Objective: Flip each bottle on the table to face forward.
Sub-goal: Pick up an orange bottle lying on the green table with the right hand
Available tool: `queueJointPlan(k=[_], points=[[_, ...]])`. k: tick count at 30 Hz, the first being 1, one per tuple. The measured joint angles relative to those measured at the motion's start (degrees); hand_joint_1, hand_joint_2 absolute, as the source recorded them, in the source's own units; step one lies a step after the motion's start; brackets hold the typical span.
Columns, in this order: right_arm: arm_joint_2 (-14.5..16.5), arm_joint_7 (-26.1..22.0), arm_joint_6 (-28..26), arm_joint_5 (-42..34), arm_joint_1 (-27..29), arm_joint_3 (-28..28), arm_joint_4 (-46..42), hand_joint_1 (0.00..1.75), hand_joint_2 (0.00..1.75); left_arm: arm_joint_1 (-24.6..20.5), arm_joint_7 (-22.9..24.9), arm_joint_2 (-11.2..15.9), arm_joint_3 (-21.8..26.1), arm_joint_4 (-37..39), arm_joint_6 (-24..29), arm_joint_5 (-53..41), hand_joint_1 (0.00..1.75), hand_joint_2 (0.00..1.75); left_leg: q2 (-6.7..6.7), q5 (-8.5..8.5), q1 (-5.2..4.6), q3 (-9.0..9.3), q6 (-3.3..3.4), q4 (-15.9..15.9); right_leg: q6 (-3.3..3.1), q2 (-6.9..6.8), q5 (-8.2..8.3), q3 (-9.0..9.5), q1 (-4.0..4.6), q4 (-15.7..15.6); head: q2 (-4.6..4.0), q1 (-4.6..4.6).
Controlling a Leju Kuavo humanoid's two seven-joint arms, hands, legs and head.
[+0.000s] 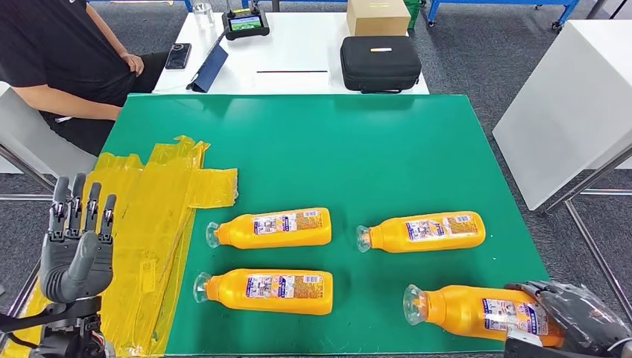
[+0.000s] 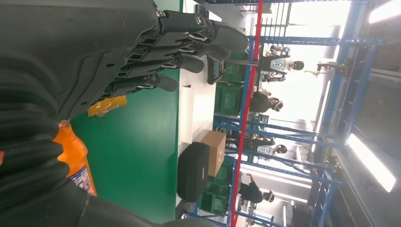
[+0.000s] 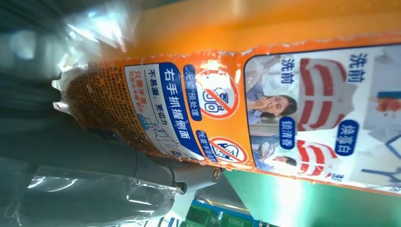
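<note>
Head view shows three orange bottles lying on the green tabletop (image 1: 335, 142) and a fourth held above it, necks toward its left edge. The right robot hand (image 1: 570, 317) wraps the base of the bottle at the near right corner (image 1: 466, 307); its plastic-covered fingers (image 3: 94, 196) press the label. The left robot hand (image 1: 77, 246) is raised off the near left corner, fingers straight and apart, holding nothing.

Risk, as judged: the glossy label and plastic covering may let the bottle slip or roll when turned; a swinging neck could knock the neighbouring bottle (image 1: 425, 232).

Yellow tape (image 1: 160, 216) covers the left edge. A seated person (image 1: 67, 60), a black case (image 1: 380, 63) and a cardboard box (image 1: 378, 16) occupy the white table beyond
</note>
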Motion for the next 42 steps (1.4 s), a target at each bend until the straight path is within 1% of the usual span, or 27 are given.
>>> queueJointPlan(k=[9,25,29,31,33,35,37,39,42], points=[[-0.01,0.32,-0.16,0.54,1.07,0.01,-0.69,1.75,1.75,0.54,-0.13,-0.35,0.14,-0.5,-0.07,0.0,0.0,1.75,0.0,0.0,0.0,0.02,0.0,0.0,0.0,0.0,0.0,0.04,0.01,0.0,0.0,0.01],[0.0,0.43,-0.28,1.27,1.09,0.39,-1.01,1.75,1.75,0.96,-0.24,-0.53,0.37,-0.77,-0.13,-0.01,0.0,1.75,0.0,0.0,0.0,0.02,0.0,0.0,0.0,0.0,0.0,0.04,0.01,0.0,0.0,0.0],[-0.02,1.4,-3.02,2.44,2.76,1.39,-1.18,1.75,1.75,2.53,-0.88,-1.23,0.83,-1.71,-1.38,-0.54,0.0,1.75,-0.02,0.0,0.0,0.03,0.0,0.0,0.0,0.0,-0.01,0.04,0.01,0.0,0.0,0.01],[-0.7,1.6,-5.46,1.41,4.03,2.13,-1.24,1.75,1.75,3.42,-1.41,-1.75,1.32,-2.02,-2.22,-0.92,0.0,1.75,-0.02,-0.02,0.0,-0.06,0.02,-0.01,0.0,0.01,-0.01,0.03,0.0,0.01,0.0,0.0],[-2.71,1.55,-7.53,-1.25,4.88,2.89,-1.13,1.75,1.75,4.05,-1.75,-2.24,1.94,-2.55,-2.77,-1.1,0.0,1.75,0.06,-0.04,0.0,-0.08,0.04,-0.01,0.0,0.08,-0.01,0.03,-0.01,0.0,0.0,-0.01],[-5.18,1.26,-8.48,-4.09,5.11,3.43,-0.8,1.75,1.75,4.85,-1.81,-2.75,2.61,-3.44,-3.25,-1.17,0.0,1.75,0.19,-0.06,-0.01,-0.03,0.05,-0.01,0.0,0.16,-0.01,0.03,-0.01,0.0,0.0,0.01],[-6.75,0.84,-8.47,-5.42,4.57,4.02,-0.33,1.75,1.75,5.6,-1.8,-3.24,3.27,-4.18,-3.91,-1.13,0.0,1.75,0.26,-0.06,-0.02,0.01,0.07,-0.01,0.0,0.18,0.0,0.04,-0.01,-0.01,0.0,0.01],[-7.38,0.65,-8.04,-5.17,3.42,5.0,0.12,1.75,1.75,6.01,-1.75,-3.62,3.77,-4.63,-4.46,-1.01,0.0,1.75,0.26,-0.06,-0.02,0.03,0.07,-0.01,0.01,0.18,0.0,0.05,-0.01,-0.01,0.0,0.01],[-7.45,1.1,-7.34,-3.65,1.75,6.67,0.65,1.75,1.75,6.14,-1.5,-4.07,4.19,-4.9,-4.72,-1.03,0.0,1.75,0.25,-0.06,-0.02,0.07,0.08,-0.01,0.01,0.18,0.0,0.06,0.0,-0.02,0.0,0.0]])
